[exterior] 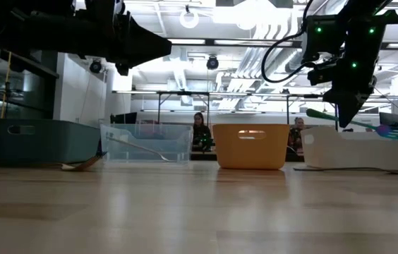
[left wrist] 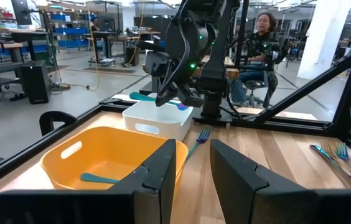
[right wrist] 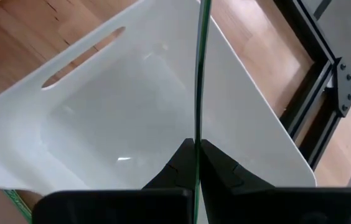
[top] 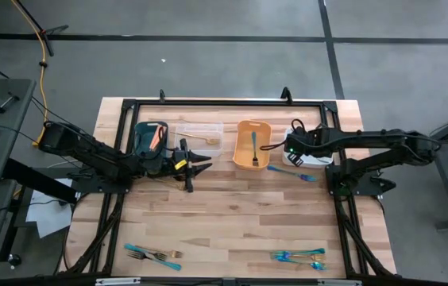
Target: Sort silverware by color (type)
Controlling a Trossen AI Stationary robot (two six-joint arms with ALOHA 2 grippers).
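The right gripper (right wrist: 196, 163) hangs over the white bin (right wrist: 132, 118) at the right end of the bin row in the upper middle of the high view, its fingers pinched together on a thin green utensil (right wrist: 198, 68) that runs lengthwise over the bin's bare floor. The left gripper (top: 196, 165) is just below the dark teal bin (top: 143, 135) and clear bin (top: 200, 129), left of centre in the high view; its fingers (left wrist: 241, 171) stand apart with nothing between them. The teal bin holds an orange piece (top: 156, 136), the clear bin a gold one (top: 205, 140), and the orange bin (top: 244, 155) a teal fork (top: 254, 148). A blue-green fork (top: 291, 172) lies on the table (top: 232, 214) just below the white bin. Near the frame's lower edge, a few pieces (top: 154, 255) lie at lower left and a teal cluster (top: 298, 257) at lower right.
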